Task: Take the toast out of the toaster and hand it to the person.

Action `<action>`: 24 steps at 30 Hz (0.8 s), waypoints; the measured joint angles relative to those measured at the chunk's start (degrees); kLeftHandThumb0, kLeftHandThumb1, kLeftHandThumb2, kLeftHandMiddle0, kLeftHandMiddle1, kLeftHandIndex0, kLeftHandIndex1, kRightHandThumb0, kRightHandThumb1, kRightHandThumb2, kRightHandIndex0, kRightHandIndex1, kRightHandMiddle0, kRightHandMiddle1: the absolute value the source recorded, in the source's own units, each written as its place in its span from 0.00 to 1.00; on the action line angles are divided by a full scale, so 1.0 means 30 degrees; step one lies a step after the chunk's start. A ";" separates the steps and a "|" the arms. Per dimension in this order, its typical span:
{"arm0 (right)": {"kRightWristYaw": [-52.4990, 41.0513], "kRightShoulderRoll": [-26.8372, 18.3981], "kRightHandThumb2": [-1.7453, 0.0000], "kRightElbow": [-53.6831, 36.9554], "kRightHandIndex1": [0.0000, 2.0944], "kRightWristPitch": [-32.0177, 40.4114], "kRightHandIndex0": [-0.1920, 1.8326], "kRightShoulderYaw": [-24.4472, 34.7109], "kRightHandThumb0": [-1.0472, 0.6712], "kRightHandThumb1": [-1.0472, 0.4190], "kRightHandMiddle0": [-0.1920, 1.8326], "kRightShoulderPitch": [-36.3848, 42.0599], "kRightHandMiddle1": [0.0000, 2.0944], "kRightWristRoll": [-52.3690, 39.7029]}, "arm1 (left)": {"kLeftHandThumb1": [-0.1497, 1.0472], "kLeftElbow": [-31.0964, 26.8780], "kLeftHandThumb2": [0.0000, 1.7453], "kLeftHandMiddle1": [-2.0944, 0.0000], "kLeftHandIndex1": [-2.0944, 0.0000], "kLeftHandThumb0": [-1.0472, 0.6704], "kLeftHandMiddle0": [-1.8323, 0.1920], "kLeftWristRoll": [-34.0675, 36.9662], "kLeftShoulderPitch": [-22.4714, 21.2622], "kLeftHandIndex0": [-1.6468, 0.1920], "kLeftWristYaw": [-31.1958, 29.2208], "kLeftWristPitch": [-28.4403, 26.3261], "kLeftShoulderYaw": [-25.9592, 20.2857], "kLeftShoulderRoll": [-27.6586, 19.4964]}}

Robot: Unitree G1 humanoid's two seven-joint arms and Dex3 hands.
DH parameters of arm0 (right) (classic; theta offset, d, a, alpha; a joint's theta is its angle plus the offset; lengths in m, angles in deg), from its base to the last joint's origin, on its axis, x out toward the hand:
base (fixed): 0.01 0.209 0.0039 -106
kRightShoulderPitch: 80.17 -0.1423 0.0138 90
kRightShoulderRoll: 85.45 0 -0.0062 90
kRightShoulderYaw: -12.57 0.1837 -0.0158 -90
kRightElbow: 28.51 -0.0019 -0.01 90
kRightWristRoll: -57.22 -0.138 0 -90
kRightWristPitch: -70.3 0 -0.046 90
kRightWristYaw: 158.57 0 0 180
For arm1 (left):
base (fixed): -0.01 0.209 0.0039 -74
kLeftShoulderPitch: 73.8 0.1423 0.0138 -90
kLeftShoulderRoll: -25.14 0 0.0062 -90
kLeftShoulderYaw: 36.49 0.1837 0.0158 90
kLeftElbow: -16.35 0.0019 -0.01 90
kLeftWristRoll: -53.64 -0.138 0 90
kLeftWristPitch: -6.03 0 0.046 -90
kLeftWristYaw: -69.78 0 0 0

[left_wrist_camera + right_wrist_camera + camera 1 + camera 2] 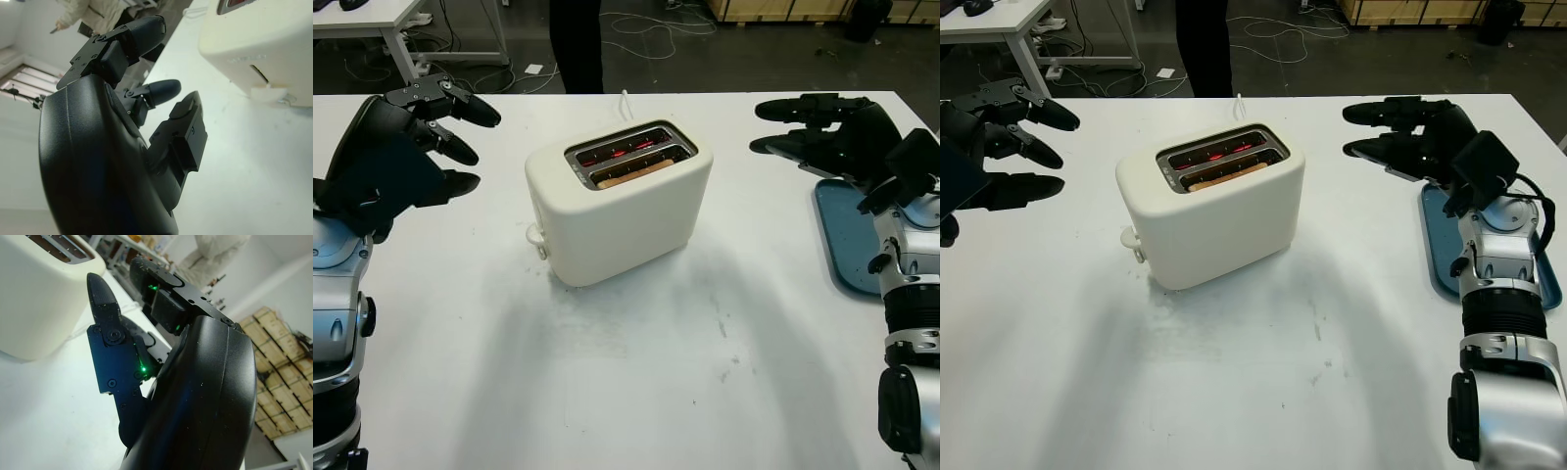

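The toast (pixel 631 176) edge shows inside the toaster (pixel 617 211).

We see a cream two-slot toaster (pixel 619 201) standing upright near the middle of our white worktop (pixel 636 392), turned at an angle. Its far slot glows red inside. In the near slot sits a slice of toast (pixel 634 174), its browned top edge just below the rim
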 measured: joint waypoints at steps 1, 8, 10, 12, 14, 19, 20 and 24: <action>0.0000 0.0000 1.00 0.0000 0.00 -0.0001 0.62 0.0000 0.35 0.14 0.56 0.0000 0.00 0.0000 | 0.89 0.0021 0.10 0.36 0.50 0.91 0.66 0.0000 0.0006 0.64 0.0000 0.0046 -0.0008 0.0014; 0.0001 0.0000 1.00 0.0000 0.00 0.0001 0.62 0.0000 0.34 0.14 0.56 0.0000 0.00 0.0001 | 0.89 0.0047 0.09 0.36 0.50 0.91 0.66 -0.0013 0.0008 0.65 0.0000 0.0106 -0.0018 0.0013; 0.0001 0.0000 1.00 -0.0002 0.00 0.0001 0.62 0.0000 0.34 0.14 0.56 0.0000 0.00 0.0002 | 0.89 0.0046 0.09 0.36 0.50 0.91 0.66 -0.0016 0.0007 0.65 0.0000 0.0102 -0.0018 0.0013; 0.0001 0.0000 1.00 -0.0003 0.00 0.0001 0.62 0.0000 0.35 0.14 0.56 0.0000 0.00 0.0001 | 0.89 0.0044 0.10 0.37 0.50 0.91 0.67 -0.0015 0.0007 0.65 0.0000 0.0091 -0.0018 0.0013; 0.0001 0.0000 1.00 -0.0005 0.00 0.0001 0.62 0.0000 0.35 0.14 0.55 0.0000 0.00 0.0002 | 0.89 0.0040 0.10 0.37 0.50 0.91 0.67 -0.0012 0.0007 0.65 -0.0001 0.0069 -0.0018 0.0013; 0.0002 0.0000 1.00 -0.0007 0.00 0.0001 0.62 0.0000 0.36 0.14 0.56 0.0000 0.00 0.0004 | 0.89 0.0038 0.09 0.37 0.51 0.91 0.68 -0.0030 0.0005 0.66 -0.0001 -0.0013 -0.0012 0.0012; 0.0003 0.0000 1.00 -0.0007 0.00 0.0001 0.62 0.0000 0.36 0.14 0.56 0.0000 0.00 0.0003 | 0.89 0.0035 0.09 0.37 0.51 0.91 0.68 -0.0053 0.0005 0.66 -0.0001 -0.0095 0.0006 0.0009; 0.0014 0.0000 1.00 -0.0007 0.00 0.0013 0.62 0.0000 0.36 0.14 0.55 0.0000 0.00 0.0003 | 0.89 0.0034 0.09 0.38 0.51 0.92 0.67 -0.0054 0.0004 0.65 -0.0002 -0.0134 0.0028 0.0009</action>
